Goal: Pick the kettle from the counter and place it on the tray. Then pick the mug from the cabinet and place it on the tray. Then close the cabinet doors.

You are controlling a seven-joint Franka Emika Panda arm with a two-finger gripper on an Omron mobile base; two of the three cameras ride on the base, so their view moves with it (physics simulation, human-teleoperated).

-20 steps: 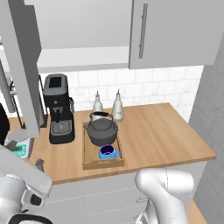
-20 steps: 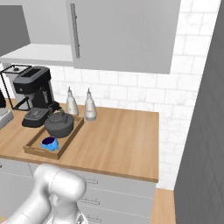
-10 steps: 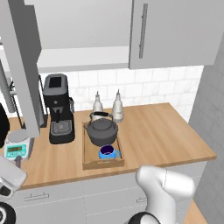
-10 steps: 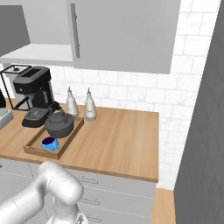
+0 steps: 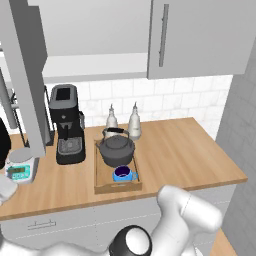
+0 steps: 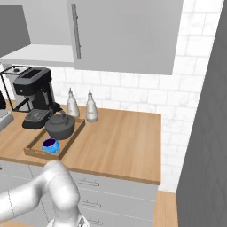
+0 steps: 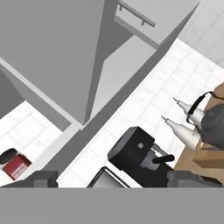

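The dark grey kettle [image 5: 116,149] [image 6: 60,126] stands on the wooden tray [image 5: 98,165] [image 6: 33,152], which rests on the counter [image 5: 175,150] [image 6: 119,137]. The blue mug [image 5: 122,174] [image 6: 50,145] sits in the tray's near end, in front of the kettle. Of the cabinet doors, the left door [image 5: 22,75] [image 7: 48,43] hangs open and the right door [image 5: 200,35] [image 6: 128,35] is shut. The cabinet shelf [image 5: 95,65] [image 6: 40,54] shows bare. In the hand view my gripper [image 7: 114,180] is open and holds nothing. It looks up from low on the left at the open door and the kettle [image 7: 214,122].
A black coffee machine [image 5: 67,122] [image 6: 33,93] [image 7: 135,153] stands left of the tray. Two pale bottles [image 5: 122,119] [image 6: 82,105] [image 7: 183,131] stand behind it by the tiled wall. A small scale [image 5: 20,167] sits at the counter's left end. A grey wall closes the right side.
My arm has swung up and left: its white links have risen along the bottom of both base views. Kettle, mug, tray and doors have not moved. The gripper stays open.
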